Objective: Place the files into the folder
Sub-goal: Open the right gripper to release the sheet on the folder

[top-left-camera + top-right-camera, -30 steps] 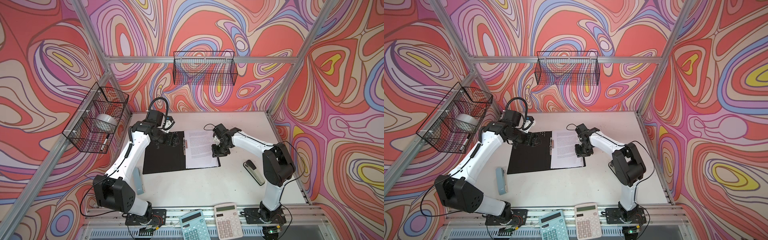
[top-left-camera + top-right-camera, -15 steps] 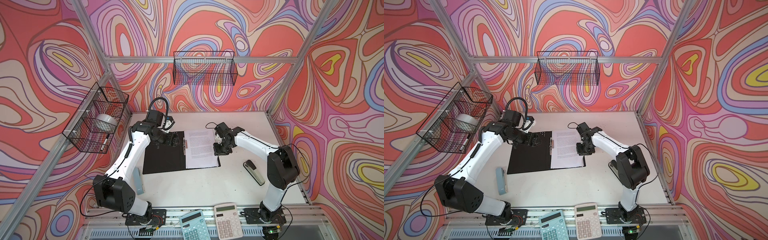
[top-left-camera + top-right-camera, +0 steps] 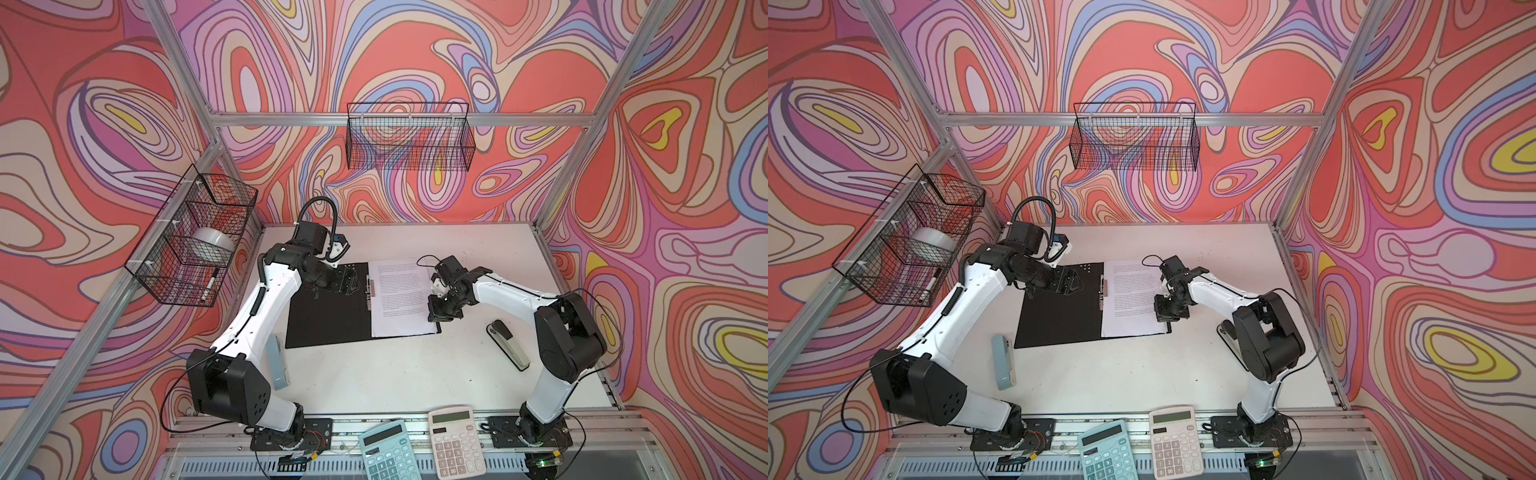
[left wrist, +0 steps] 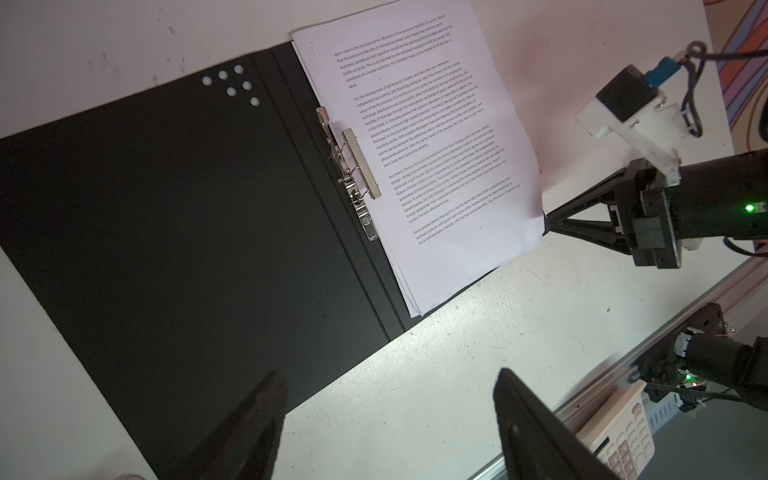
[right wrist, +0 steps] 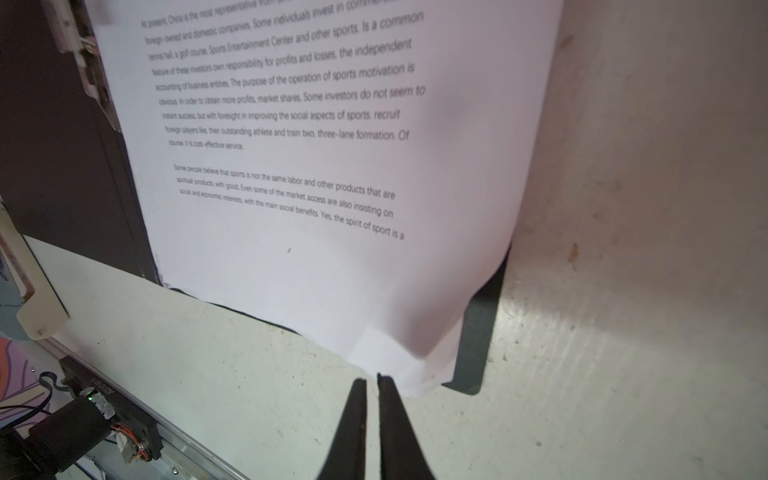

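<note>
White table (image 3: 395, 374). Back-wall wire basket (image 3: 409, 137): contents not discernible. Left-wall wire basket (image 3: 191, 237): holds tape roll (image 3: 210, 243) and marker (image 3: 209, 284). Black stapler (image 3: 508, 345) on table, right side. Grey-blue stapler (image 3: 1003, 361) on table, left side. Teal calculator (image 3: 386, 451) and white calculator (image 3: 455, 446) side by side at front rail (image 3: 417, 428).

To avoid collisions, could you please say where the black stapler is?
In a top view, the black-and-grey stapler lies right of the open black folder, beside the right arm's elbow.

Both top views are bright, evenly lit and sharp. In the right wrist view the files (image 5: 332, 270) blur toward one corner, and a bright patch falls on the desk (image 5: 582, 353).
</note>
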`<state>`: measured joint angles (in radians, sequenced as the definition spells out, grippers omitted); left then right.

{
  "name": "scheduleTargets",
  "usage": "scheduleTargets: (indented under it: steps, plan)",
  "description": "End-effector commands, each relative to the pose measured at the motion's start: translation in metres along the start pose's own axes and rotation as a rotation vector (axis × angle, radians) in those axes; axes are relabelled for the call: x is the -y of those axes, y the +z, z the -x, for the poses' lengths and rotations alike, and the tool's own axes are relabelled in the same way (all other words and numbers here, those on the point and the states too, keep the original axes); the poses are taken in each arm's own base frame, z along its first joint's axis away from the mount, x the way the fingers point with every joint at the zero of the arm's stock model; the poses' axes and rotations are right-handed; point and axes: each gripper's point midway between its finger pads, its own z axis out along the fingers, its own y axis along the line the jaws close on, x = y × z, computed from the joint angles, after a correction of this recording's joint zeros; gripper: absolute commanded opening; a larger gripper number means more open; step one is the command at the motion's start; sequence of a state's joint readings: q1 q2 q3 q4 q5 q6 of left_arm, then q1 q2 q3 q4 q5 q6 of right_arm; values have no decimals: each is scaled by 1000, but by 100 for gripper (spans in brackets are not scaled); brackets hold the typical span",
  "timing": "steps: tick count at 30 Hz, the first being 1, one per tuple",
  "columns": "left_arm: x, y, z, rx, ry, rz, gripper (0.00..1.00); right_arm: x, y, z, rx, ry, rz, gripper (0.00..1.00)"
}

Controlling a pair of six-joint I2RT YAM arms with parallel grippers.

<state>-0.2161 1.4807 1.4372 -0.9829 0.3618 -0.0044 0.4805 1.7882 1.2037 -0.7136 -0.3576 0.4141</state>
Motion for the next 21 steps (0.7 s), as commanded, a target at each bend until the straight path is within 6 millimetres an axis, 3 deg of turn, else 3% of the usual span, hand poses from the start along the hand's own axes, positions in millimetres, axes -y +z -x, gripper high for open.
scheduleTargets:
  steps: [1,21]
  plan:
    - [-4,3,-4,-14,-8,11,79,0,8,3,1,13,35,10]
    - [-5,5,-3,-21,-11,14,79,26,37,-10,-69,65,63,9]
